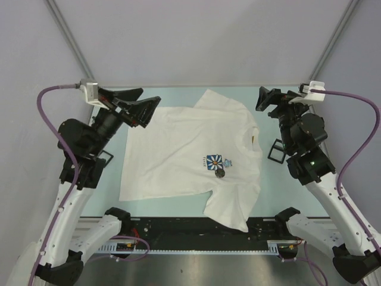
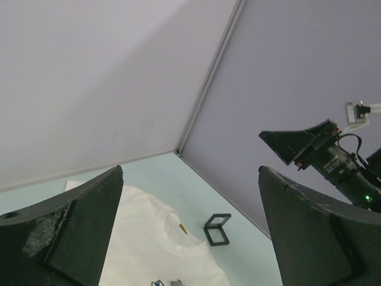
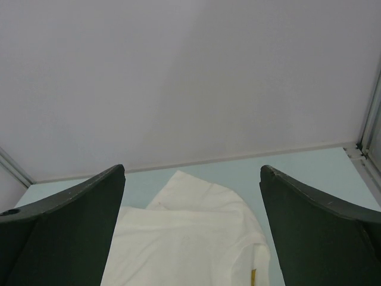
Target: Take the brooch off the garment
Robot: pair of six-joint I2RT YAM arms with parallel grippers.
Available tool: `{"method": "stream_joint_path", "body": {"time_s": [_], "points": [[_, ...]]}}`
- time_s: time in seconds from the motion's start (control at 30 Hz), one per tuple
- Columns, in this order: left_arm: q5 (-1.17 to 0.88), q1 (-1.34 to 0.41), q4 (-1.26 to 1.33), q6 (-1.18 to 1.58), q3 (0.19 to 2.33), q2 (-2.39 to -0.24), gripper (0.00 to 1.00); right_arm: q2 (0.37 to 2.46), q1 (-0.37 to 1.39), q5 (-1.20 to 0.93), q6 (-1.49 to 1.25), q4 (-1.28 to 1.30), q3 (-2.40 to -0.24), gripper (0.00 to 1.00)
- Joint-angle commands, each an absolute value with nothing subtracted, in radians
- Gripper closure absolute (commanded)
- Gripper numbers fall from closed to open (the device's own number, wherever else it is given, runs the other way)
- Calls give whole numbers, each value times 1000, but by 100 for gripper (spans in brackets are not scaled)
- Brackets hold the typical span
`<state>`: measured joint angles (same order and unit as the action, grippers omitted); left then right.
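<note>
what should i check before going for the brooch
1. Brooch located: ok. The brooch sits just below the flower print in the top view; neither wrist view shows it clearly.
2. Shirt lying flat: ok. The shirt is spread out, chest side up.
3. Left hand open and empty: ok.
4. Right hand open and empty: ok.
5. Hands off the cloth: ok. Both hang raised near the far end of the shirt, one on each side.
6. How the brooch is fastened: cannot tell, it is too small in the top view.
</note>
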<state>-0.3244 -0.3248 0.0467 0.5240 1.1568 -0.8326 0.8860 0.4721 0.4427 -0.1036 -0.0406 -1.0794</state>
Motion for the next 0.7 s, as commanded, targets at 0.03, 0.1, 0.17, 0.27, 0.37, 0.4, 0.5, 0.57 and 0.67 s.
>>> {"method": "stream_joint_path", "body": {"time_s": [0.03, 0.1, 0.17, 0.27, 0.37, 0.4, 0.5, 0.57, 0.67], "points": [[-422, -327, 126, 578, 1121, -931, 0, 962, 479, 506, -127, -95, -1092, 0], [-433, -350, 149, 581, 1106, -963, 0, 1009, 477, 496, -133, -103, -1094, 0], [-425, -391, 158, 575, 1098, -1026, 0, 1043, 477, 500, -152, -101, -1100, 0], [-420, -452, 161, 555, 1109, -1141, 0, 1115, 466, 460, -173, -71, -1132, 0], [-414, -515, 155, 531, 1137, -1259, 0, 1176, 459, 428, -184, -26, -1157, 0], [-407, -529, 155, 519, 1150, -1287, 0, 1193, 459, 425, -189, -28, -1158, 0], [-374, -580, 166, 492, 1172, -1400, 0, 1247, 442, 353, -216, -17, -1158, 0], [-361, -607, 192, 500, 1186, -1457, 1, 1293, 419, 267, -259, -12, -1158, 0], [-351, -643, 242, 515, 1219, -1593, 1, 1354, 358, 121, -378, 27, -1158, 0]]}}
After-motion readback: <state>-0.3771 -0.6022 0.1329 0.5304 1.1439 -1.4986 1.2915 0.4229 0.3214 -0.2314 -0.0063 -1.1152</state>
